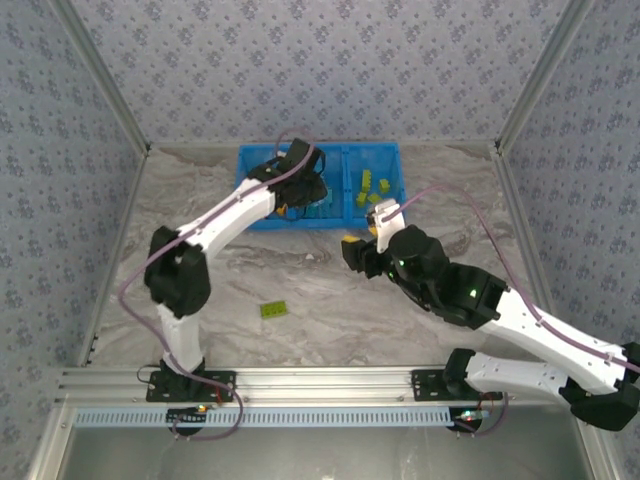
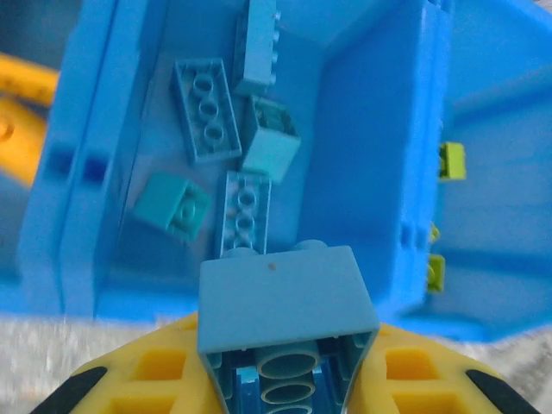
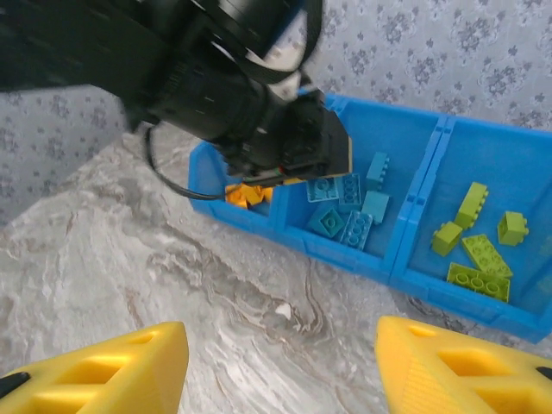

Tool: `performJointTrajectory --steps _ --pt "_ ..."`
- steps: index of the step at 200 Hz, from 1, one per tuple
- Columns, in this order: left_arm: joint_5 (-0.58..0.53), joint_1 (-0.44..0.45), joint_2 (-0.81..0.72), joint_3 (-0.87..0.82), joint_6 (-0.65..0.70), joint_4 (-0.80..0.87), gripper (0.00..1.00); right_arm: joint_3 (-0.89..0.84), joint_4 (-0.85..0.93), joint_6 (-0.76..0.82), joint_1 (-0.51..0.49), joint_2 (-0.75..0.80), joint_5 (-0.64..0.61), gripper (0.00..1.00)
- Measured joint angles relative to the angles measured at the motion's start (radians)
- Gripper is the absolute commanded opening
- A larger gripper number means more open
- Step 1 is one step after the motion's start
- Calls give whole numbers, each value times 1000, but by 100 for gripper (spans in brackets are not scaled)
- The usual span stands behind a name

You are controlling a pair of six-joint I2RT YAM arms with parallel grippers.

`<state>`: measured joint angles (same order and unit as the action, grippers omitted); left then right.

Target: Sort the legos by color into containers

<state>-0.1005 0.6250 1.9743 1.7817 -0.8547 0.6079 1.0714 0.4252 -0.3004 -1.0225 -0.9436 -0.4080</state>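
Biggest thing first: the long bright-blue plastic bin (image 1: 255, 165) sits at the far edge of the grey marble-look tabletop (image 1: 300, 280), and both arms are crowded at its front. That's my main worry. The right gripper (image 3: 280, 354) hangs over bare table just in front of the bin, yellow fingers spread wide with nothing between them. The left arm's black wrist (image 3: 259, 103) is right ahead of it. If either arm swings sideways without lifting, I'd expect a bump.

The left gripper (image 2: 285, 384) is clamped on a light-blue studded plastic brick (image 2: 280, 297), holding it above the near end of the middle compartment (image 2: 362, 172), where other loose blue bricks (image 2: 207, 112) lie scattered. The held brick looks close to the compartment's front wall. Let go too early and it could clip that rim and tumble out onto the table. It could also land on the pile, bounce and hop the divider toward the lime green bricks (image 3: 474, 259) next door.

Smallest item: one flat lime green studded brick (image 1: 274, 309) lies alone on the table, well apart from the bin and near the left arm's elbow. A low sweep back could knock it somewhere awkward.
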Motion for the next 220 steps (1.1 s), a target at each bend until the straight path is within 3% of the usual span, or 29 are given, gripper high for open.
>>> performJointTrajectory --steps 46,92,144,177,220 --pt "47 -54 283 315 135 16 26 18 -22 -27 24 -1 31 62" --pt "89 -60 462 529 182 26 26 18 -22 -56 27 -1 44 62" --pt "109 -76 582 632 185 35 28 18 -16 -74 30 -1 49 62" --pt "120 -83 632 702 185 47 30 -3 6 -133 42 -6 -64 62" --pt "135 -84 646 711 191 59 43 -10 -39 -134 116 -104 -112 61"
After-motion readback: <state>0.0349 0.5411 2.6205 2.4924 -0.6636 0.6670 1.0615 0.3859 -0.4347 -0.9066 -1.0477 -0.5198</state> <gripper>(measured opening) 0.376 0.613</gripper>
